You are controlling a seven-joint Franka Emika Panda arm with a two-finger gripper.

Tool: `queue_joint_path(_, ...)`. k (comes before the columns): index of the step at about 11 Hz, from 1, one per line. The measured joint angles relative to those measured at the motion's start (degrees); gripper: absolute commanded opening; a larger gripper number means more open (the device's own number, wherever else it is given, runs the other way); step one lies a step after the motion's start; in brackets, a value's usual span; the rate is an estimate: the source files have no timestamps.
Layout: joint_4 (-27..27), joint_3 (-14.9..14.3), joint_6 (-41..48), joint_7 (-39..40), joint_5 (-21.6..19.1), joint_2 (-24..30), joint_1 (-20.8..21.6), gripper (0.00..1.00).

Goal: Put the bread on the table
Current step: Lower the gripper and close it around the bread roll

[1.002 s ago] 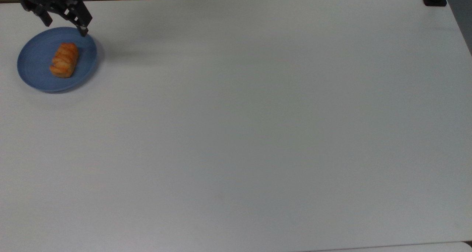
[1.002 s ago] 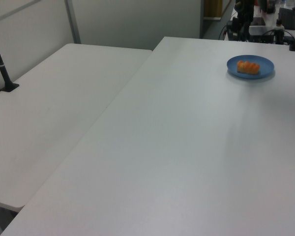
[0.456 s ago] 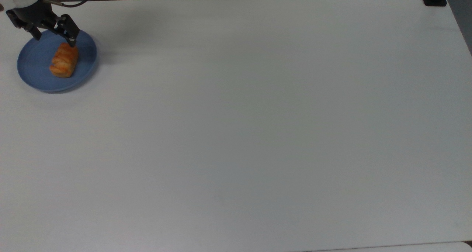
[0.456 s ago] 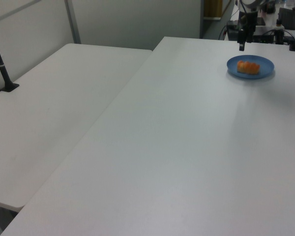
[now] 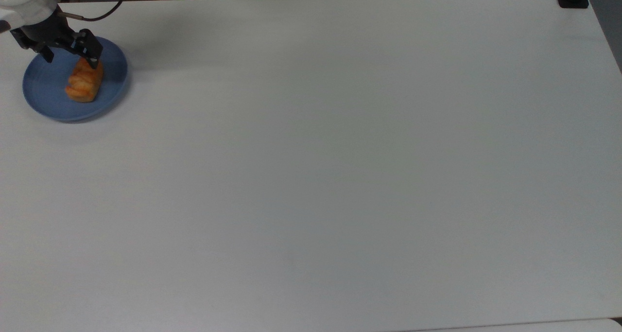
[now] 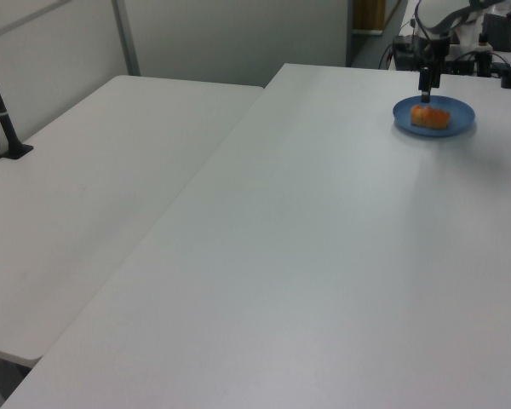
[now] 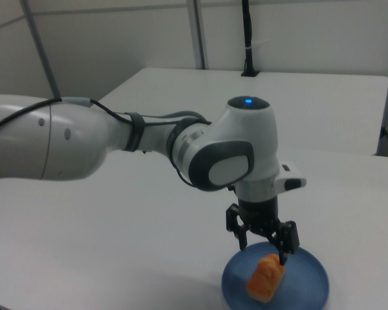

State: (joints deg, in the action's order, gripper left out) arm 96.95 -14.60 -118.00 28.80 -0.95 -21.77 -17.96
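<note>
Your bread sits on the blue plate at the far-left corner of the table in the top view, so nothing's done yet: grab, lift, set-down all left. Gripper hangs w/ fingers spread over the loaf's end, not clamped; can't tell if a tip touches it.

Plate sits on the table at the top view's far left, near the back edge. Bread lies on the plate, right of its centre in the top view. Gripper hangs above the bread's rear end, fingers spread, one finger at the bread's end.
</note>
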Motion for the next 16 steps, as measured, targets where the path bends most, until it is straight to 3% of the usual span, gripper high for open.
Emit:
queue_joint_path(4, 3.08, 0.0, -4.18, 0.19, 0.0, -1.04, 0.01, 1.0)
queue_joint_path(6, 3.99, 0.0, -6.02, 0.25, 0.0, -1.75, 0.05, 0.92)
queue_joint_path(10, 4.21, 0.0, -6.83, 0.75, 1.22, -2.85, 0.07, 0.45)
queue_joint_path(13, 4.21, 0.0, -6.83, 1.2, 1.71, -2.91, 0.07, 0.35)
queue_joint_path(16, 3.94, 0.0, -6.83, 2.32, 1.75, -2.68, 0.15, 0.33)
